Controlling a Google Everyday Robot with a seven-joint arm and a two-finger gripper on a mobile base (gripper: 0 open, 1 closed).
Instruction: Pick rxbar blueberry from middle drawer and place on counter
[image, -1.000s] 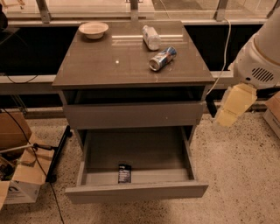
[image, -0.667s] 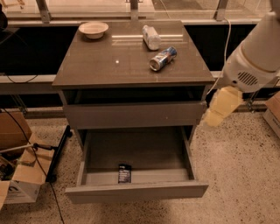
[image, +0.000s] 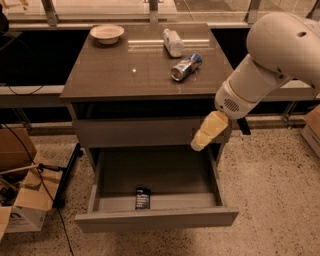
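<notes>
The rxbar blueberry (image: 143, 198), a small dark bar with pale lettering, lies flat on the bottom of the open middle drawer (image: 159, 219), near its front panel and left of centre. My gripper (image: 198, 144) hangs on the white arm above the drawer's right rear corner, in front of the closed drawer above it. It points down and to the left, well above and to the right of the bar, and is empty. The counter (image: 125, 70) is the glossy grey-brown top above the drawers.
On the counter stand a pale bowl (image: 106, 33) at the back left, a white bottle (image: 173, 42) lying at the back, and a blue-silver can (image: 186, 67) on its side. Cardboard boxes (image: 22, 202) and cables lie on the floor at the left.
My arm has swung left and down, bringing the gripper from beside the cabinet's right edge to over the open drawer's right rear corner. The bar has not moved.
</notes>
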